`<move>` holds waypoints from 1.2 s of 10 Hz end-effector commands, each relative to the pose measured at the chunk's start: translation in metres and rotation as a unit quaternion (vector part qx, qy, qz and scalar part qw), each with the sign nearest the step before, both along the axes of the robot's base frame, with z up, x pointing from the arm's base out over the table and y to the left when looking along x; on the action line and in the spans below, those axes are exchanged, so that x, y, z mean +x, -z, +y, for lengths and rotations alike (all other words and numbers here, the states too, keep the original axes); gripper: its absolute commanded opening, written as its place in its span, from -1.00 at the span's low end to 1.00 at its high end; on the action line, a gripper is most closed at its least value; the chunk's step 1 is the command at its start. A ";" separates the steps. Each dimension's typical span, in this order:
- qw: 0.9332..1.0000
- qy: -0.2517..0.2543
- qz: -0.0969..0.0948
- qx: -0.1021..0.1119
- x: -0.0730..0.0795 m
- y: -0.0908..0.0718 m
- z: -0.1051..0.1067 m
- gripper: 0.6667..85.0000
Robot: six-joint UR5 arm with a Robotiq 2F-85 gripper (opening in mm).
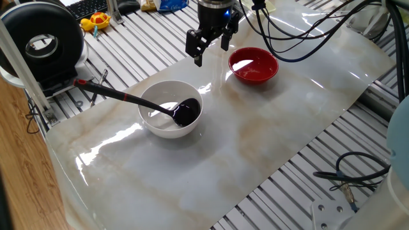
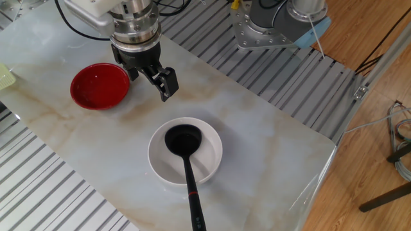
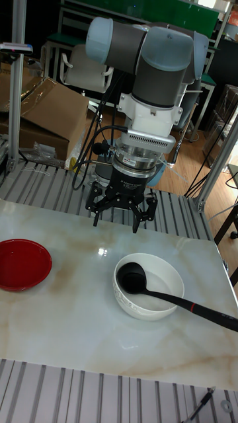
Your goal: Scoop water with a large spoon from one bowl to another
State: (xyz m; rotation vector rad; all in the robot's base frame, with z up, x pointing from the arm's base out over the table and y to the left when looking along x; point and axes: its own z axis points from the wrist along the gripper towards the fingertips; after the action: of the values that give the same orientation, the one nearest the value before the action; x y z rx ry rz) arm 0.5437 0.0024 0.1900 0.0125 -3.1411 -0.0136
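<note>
The white bowl (image 1: 167, 86) (image 2: 212, 138) (image 3: 170, 268) stands on the marble sheet. The black large spoon (image 1: 186, 112) (image 2: 183, 139) (image 3: 131, 277) rests in it, scoop down inside. Its long handle (image 1: 105, 91) leans over the rim, with a red band near the end. Water shows only as a faint glint (image 1: 162, 109) inside the white bowl. The red bowl (image 1: 254, 66) (image 2: 99, 87) (image 3: 22, 264) sits apart from it. My gripper (image 1: 211, 53) (image 2: 151, 81) (image 3: 117, 222) hangs open and empty above the sheet, between the two bowls, touching nothing.
A black round device (image 1: 42, 39) and a yellow toy (image 1: 96, 22) stand at the far left beyond the sheet. Black cables (image 1: 300, 35) trail behind the red bowl. Ribbed aluminium table (image 1: 300, 179) surrounds the marble sheet.
</note>
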 end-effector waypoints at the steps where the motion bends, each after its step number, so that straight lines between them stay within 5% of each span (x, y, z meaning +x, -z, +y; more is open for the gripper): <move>1: 0.995 0.005 -0.090 -0.040 0.046 -0.005 -0.019 0.98; 2: 0.995 0.006 -0.090 -0.045 0.045 -0.004 -0.019 -0.98; 12: 0.995 -0.003 -0.086 -0.053 0.043 -0.004 -0.021 -0.98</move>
State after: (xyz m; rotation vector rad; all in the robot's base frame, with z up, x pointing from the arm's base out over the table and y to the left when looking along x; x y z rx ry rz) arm 0.5878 -0.0172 0.1916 0.0016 -3.3122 0.1621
